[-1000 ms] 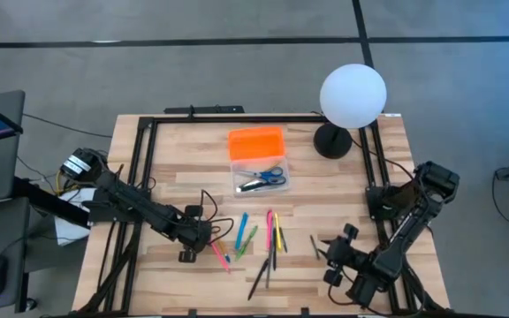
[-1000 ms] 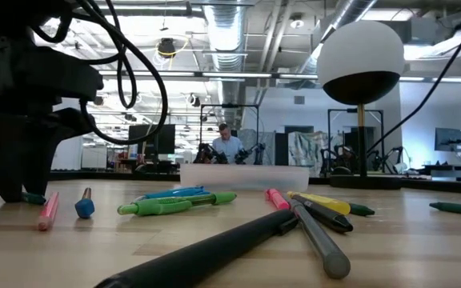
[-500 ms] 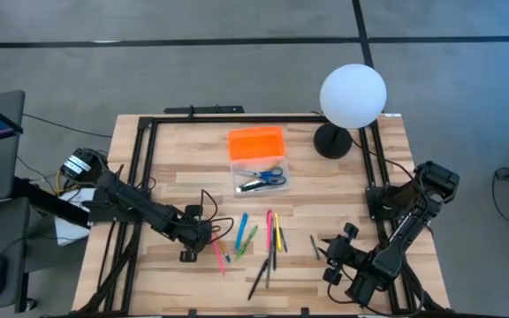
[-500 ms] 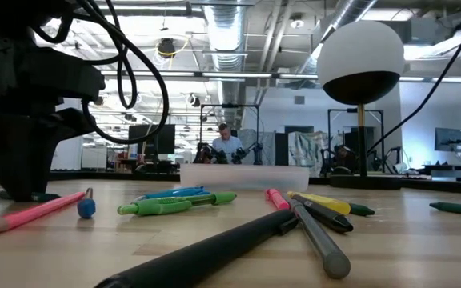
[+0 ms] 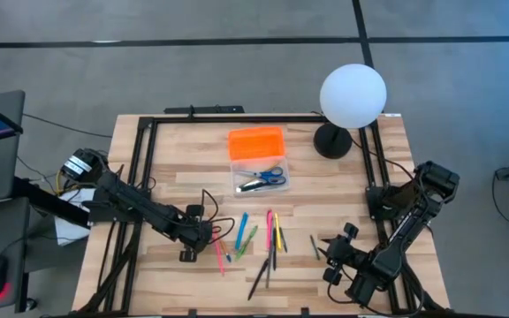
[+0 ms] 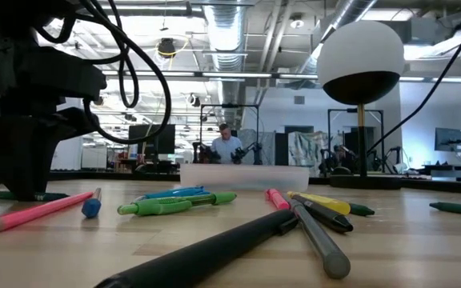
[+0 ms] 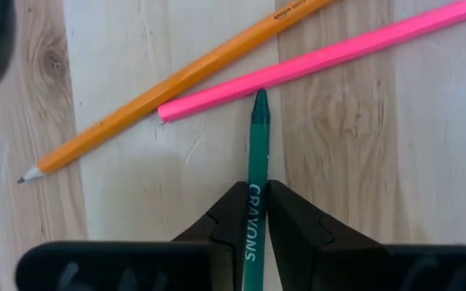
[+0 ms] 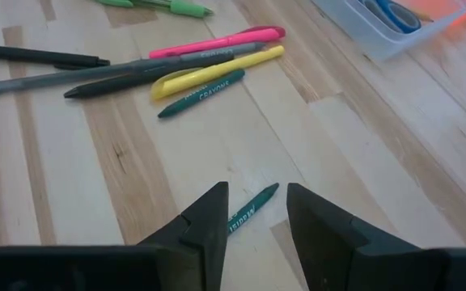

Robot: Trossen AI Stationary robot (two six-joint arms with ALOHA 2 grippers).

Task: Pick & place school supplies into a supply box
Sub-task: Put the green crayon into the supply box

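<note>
The supply box (image 5: 259,177) is a clear case with its orange lid (image 5: 256,141) lying beside it on the far side. Blue-handled scissors (image 5: 266,176) lie inside it. Pens, pencils and markers (image 5: 268,238) are scattered near the table's middle. My left gripper (image 5: 203,236) (image 7: 253,190) is low at the left end of this scatter, shut on a dark green crayon (image 7: 257,145). A pink pencil (image 7: 314,61) and an orange pencil (image 7: 168,85) lie just ahead of it. My right gripper (image 5: 330,253) (image 8: 257,198) is open above another green crayon (image 8: 253,208) lying flat on the table. My left gripper pinches the green crayon between its two fingers at the printed middle (image 7: 252,212). The crayon runs forward out between the fingers, along them. Its pointed tip (image 7: 260,99) touches the side of the pink pencil. In the low view the crayon (image 6: 18,194) lies at table level under the gripper.
A white globe lamp (image 5: 353,95) on a black base (image 5: 332,141) stands at the far right corner. Black frame rails (image 5: 144,177) run along the table's sides. A black marker (image 6: 214,252) and a grey pen (image 6: 318,240) lie near the near edge.
The pink pencil beside my left gripper has turned about on the table: in the low view it showed almost end-on and now lies lengthwise. The blue-capped pen beside it has shifted slightly. More of the green crayon shows under my left gripper.
</note>
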